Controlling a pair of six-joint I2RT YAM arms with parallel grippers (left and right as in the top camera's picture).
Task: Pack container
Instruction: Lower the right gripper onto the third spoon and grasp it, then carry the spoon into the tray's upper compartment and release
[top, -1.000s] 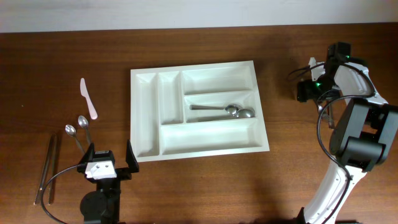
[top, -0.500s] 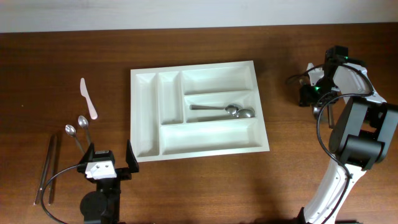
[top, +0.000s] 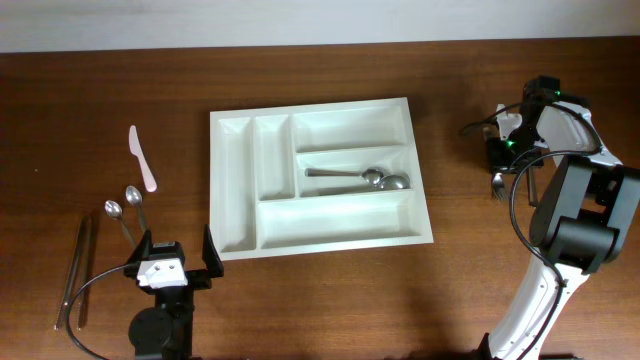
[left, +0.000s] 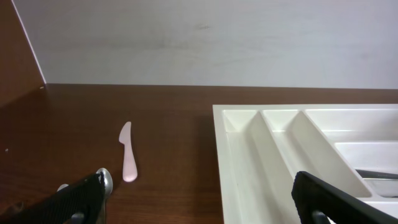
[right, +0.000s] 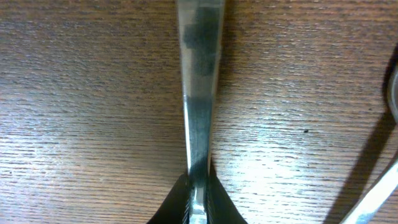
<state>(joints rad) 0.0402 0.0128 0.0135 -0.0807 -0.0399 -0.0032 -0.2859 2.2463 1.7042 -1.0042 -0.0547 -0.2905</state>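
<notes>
The white container lies mid-table, with two metal spoons in its middle long compartment. Its far-left corner shows in the left wrist view as the container. My right gripper is at the table's right side, down at the wood. In the right wrist view that gripper is shut on the flat handle of a metal utensil lying on the table; the rounded end of this utensil shows from overhead. My left gripper rests open at the front left, empty; in its own wrist view the gripper is wide apart.
Left of the container lie a pale plastic knife, two small spoons and a pair of long metal sticks. More metal utensils lie beside the right gripper, also at the right edge of the right wrist view as utensils.
My right gripper has gone from open to shut on the utensil's handle and shifted slightly toward the table's near edge. The left arm has not moved.
</notes>
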